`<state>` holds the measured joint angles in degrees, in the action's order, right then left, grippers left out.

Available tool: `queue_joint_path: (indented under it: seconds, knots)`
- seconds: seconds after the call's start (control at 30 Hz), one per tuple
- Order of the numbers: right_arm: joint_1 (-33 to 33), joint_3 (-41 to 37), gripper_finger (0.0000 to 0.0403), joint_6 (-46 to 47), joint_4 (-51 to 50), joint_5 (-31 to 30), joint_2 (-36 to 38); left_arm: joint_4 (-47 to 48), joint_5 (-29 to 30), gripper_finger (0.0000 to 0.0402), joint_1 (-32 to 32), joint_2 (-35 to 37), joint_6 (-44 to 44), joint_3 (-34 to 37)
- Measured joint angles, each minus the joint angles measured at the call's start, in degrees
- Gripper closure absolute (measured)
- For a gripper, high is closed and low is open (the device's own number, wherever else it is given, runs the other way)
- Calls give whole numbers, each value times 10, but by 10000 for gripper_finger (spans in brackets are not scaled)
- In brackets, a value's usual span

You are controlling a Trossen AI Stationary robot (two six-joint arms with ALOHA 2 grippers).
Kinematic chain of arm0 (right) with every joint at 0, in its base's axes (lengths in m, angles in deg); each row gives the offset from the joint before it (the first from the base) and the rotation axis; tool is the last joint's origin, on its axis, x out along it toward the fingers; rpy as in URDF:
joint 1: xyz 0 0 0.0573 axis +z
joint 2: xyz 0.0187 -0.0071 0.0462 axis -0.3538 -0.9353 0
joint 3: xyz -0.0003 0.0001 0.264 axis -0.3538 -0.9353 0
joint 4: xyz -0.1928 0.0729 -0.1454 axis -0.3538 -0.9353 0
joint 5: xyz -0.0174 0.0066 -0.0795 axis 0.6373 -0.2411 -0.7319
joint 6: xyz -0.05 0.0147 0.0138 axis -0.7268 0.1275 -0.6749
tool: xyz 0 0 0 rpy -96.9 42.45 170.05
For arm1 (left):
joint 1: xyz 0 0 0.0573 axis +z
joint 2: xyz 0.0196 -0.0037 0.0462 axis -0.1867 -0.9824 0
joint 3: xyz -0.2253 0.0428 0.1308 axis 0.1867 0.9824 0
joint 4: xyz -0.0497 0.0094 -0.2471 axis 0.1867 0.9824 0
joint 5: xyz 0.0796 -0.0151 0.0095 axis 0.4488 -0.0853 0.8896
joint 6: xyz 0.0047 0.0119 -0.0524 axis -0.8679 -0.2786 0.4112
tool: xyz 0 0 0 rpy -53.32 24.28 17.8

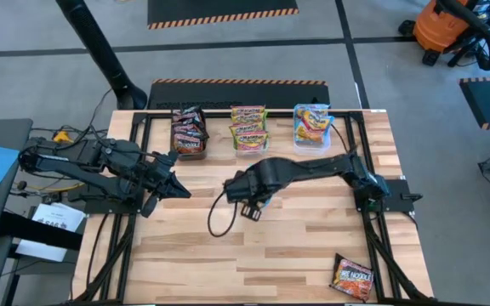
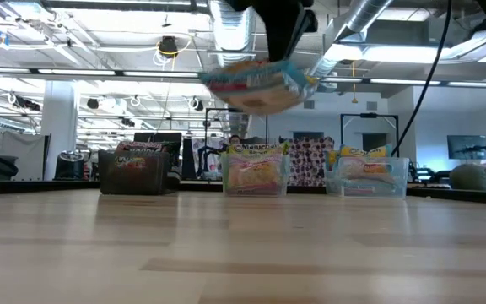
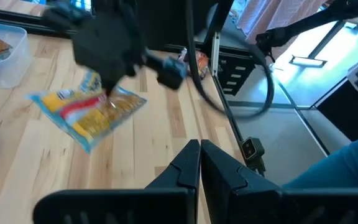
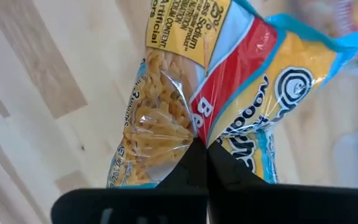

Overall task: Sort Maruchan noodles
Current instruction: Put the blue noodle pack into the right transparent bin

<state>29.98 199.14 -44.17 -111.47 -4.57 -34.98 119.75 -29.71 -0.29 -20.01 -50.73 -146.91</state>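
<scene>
Above the middle of the wooden surface (image 1: 228,255), a light-blue Maruchan packet (image 4: 229,106) hangs clear of the boards, pinched near its middle by the right pincer (image 4: 201,149), whose fingers are closed tight on the wrapper so it can be carried rather than dragged. Beyond the packet, along the far edge, three tubs wait with packets grouped by colour: dark ones in the dark tub (image 1: 189,134), orange-green in the middle tub (image 1: 249,129), blue in the blue-packet tub (image 1: 312,126), probably the carried packet's destination. Well away, near the surface's front right corner, one orange packet (image 1: 352,277) lies unsorted. Beside the lifted packet, the left pincer (image 3: 200,163) hovers closed and empty, waiting.
</scene>
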Motion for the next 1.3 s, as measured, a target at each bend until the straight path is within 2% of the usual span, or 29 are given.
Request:
queue_joint_path:
  seconds: [0.13,0.3,0.53,0.73,0.83,0.97,1.07,1.3]
  knots:
    - [-14,-35,400,-23,0,-22,38,0,0,401,0,0,0,0]
    - [-37,-137,400,-41,1,-45,108,0,10,402,0,0,-11,0]
    - [-91,-309,400,-91,-1,-94,220,-5,80,401,9,0,-53,0]
    - [-159,-407,399,-191,0,-157,295,-50,138,401,30,0,-76,0]
    - [-193,-440,399,-268,7,-192,316,-79,156,401,41,0,-97,0]
    - [-237,-476,399,-362,42,-208,324,-111,176,401,58,0,-123,0]
    - [-269,-506,399,-406,62,-212,319,-125,193,401,71,0,-138,0]
    - [-325,-580,399,-480,142,-265,318,-132,214,402,107,0,-141,0]
